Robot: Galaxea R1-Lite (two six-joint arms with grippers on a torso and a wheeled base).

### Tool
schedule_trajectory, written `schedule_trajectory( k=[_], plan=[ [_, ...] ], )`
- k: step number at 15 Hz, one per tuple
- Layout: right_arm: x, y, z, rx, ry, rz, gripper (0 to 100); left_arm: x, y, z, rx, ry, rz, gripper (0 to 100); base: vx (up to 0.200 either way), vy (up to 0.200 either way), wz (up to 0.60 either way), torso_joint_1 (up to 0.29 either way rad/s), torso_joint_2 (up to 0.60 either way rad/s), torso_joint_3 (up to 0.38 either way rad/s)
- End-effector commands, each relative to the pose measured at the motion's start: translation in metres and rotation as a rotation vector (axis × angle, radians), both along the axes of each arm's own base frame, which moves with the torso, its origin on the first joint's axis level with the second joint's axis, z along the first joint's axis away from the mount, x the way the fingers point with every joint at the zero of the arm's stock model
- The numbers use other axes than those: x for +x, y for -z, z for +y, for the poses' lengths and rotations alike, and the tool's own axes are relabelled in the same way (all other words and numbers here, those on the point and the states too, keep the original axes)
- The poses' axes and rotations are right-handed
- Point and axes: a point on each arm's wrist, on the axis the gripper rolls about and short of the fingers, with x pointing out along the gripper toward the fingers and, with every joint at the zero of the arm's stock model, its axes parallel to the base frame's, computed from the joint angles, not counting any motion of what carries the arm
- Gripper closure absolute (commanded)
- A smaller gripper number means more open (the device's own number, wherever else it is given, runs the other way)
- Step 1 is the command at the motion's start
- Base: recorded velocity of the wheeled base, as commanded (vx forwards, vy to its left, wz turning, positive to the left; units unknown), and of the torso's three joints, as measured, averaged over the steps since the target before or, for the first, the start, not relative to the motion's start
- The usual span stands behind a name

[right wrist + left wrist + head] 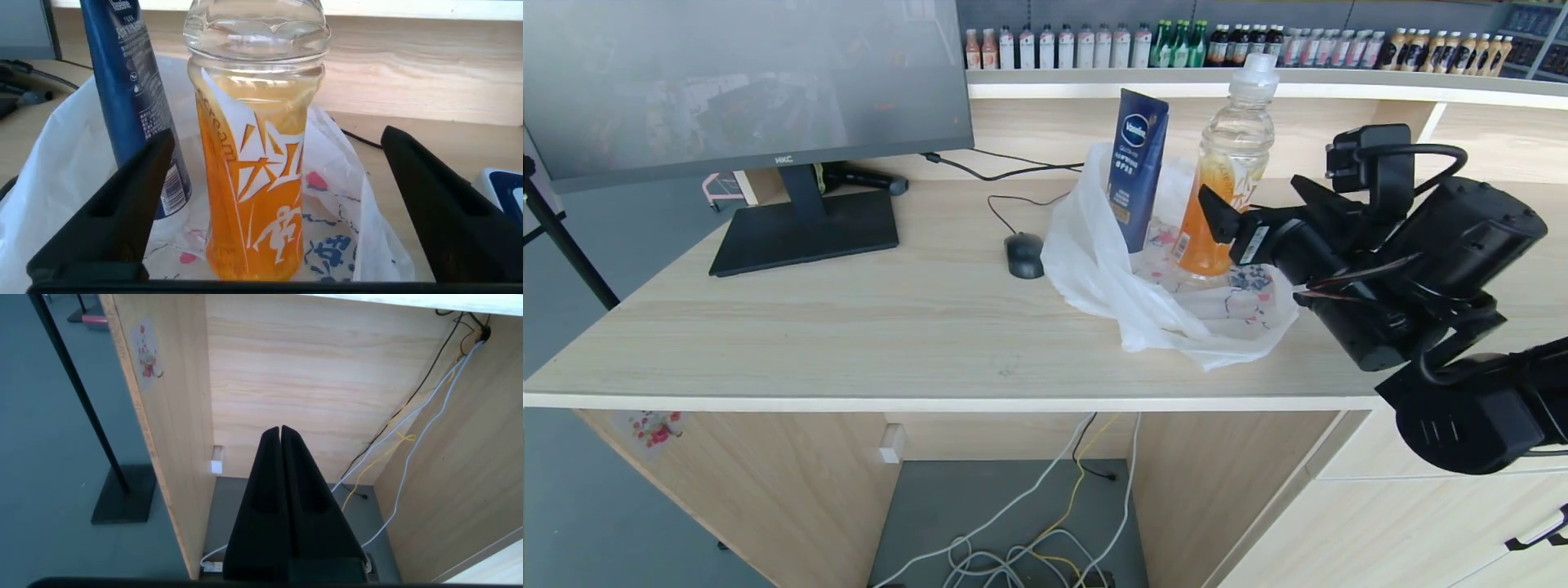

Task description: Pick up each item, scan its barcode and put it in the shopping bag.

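Spread wide, the right jaws flanked a clear plastic bottle of orange drink with a white cap (pixel 1232 163), one finger on each side with a gap left on both, so nothing was pinched. That bottle stood upright inside a thin white plastic shopping bag (pixel 1111 286), whose sides had slumped and lay open on the pale wooden surface (pixel 849 327). This let tall items rest on the bag's floor without the film holding them up. Just beside the bottle, in the same bag, stood a dark blue squeeze tube (pixel 1137 171), tilted slightly, its barcode facing the right wrist camera.

With both items bagged, the parted grip suited either a release or a fresh grasp; which one could not be told. A careless move risked tipping the bottle, which was tall and narrow-based, or snagging the loose film.

Below the surface's front edge the left jaws were pressed together on nothing, pointing toward a wooden side panel (pixel 286 376) and loose cables (pixel 392 457), apparently parked clear of the work. A black monitor (pixel 743 82) and a dark grey mouse (pixel 1024 255) sat to the bag's left.
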Motion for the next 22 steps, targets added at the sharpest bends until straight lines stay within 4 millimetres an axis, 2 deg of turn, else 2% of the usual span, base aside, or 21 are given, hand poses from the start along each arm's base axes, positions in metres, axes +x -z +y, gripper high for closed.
schedule_trajectory(
  k=[1, 2, 3, 4, 5, 8, 14, 18, 22],
  plan=[
    [-0.051, -0.017, -0.022, 0.024, -0.003, -0.048, 0, 0.0, 0.0, 0.0, 0.0, 0.0, 0.0, 100, 0.0, 0.0, 0.0, 0.0, 0.0, 0.0],
    [-0.083, -0.012, -0.034, 0.027, -0.009, -0.058, 0, 0.0, 0.0, 0.0, 0.0, 0.0, 0.0, 100, 0.0, 0.0, 0.0, 0.0, 0.0, 0.0],
    [-0.095, -0.006, -0.038, 0.027, -0.014, -0.053, 0, 0.0, 0.0, 0.0, 0.0, 0.0, 0.0, 100, 0.0, 0.0, 0.0, 0.0, 0.0, 0.0],
    [-0.117, 0.007, -0.045, 0.048, -0.03, -0.064, 0, 0.0, 0.0, 0.0, 0.0, 0.0, 0.0, 100, 0.0, 0.0, 0.0, 0.0, 0.0, 0.0],
    [-0.122, 0.008, -0.047, 0.065, -0.035, -0.096, 0, 0.0, 0.0, 0.0, 0.0, 0.0, 0.0, 100, 0.0, 0.0, 0.0, 0.0, 0.0, 0.0],
    [-0.123, 0.002, -0.045, 0.079, -0.046, -0.125, 0, 0.0, 0.0, 0.0, 0.005, 0.0, 0.0, 100, 0.0, 0.0, 0.0, 0.0, 0.0, 0.0],
    [-0.14, 0.01, -0.052, 0.072, -0.051, -0.103, 0, 0.0, 0.0, 0.0, 0.0, 0.0, 0.0, 100, 0.0, 0.0, 0.0, 0.0, 0.0, 0.0],
    [-0.139, 0.012, -0.052, 0.072, -0.054, -0.096, 0, 0.0, 0.0, 0.0, 0.0, 0.0, 0.0, 100, -0.15, 0.0, 0.0, 0.002, 0.0, 0.004],
    [-0.141, 0.015, -0.052, 0.066, -0.055, -0.085, 0, 0.0, 0.0, 0.0, 0.003, 0.0, 0.0, 100, 0.0, 0.0, 0.0, 0.0, 0.0, 0.0]
  ],
)
